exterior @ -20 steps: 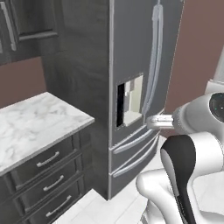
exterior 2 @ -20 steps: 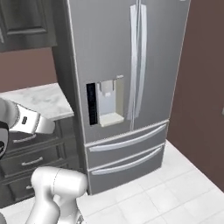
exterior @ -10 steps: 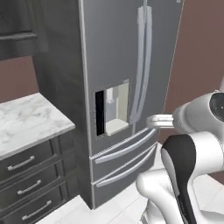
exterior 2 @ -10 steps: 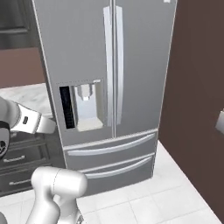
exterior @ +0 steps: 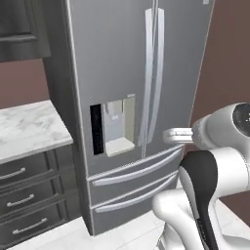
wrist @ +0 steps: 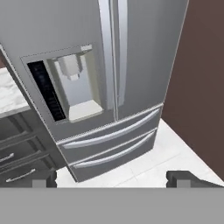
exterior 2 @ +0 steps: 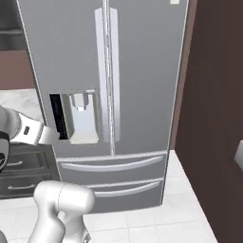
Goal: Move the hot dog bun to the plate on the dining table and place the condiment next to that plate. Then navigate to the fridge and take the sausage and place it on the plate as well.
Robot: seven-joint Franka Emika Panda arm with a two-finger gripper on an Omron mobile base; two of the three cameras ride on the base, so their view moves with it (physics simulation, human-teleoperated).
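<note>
We've swung round and the fridge (exterior: 127,97) now fills our view square-on, doors closed, so the sausage inside is hidden. Our fingers (wrist: 192,179) are spread wide, holding nothing; opening a door looks next.

Marble counter (exterior: 27,129) over dark drawers (exterior: 24,200)

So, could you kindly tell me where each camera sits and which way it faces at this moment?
Left base view: behind the arm to its left, facing the fridge and marble counter; the white arm rises at lower right.
Right base view: behind the arm to its right, facing the fridge front; the arm shows at lower left.
Hand view: on the hand, looking down at the fridge's dispenser and two drawers; the open pincer shows at the bottom.
All three share the fridge's handles and dispenser.
</note>
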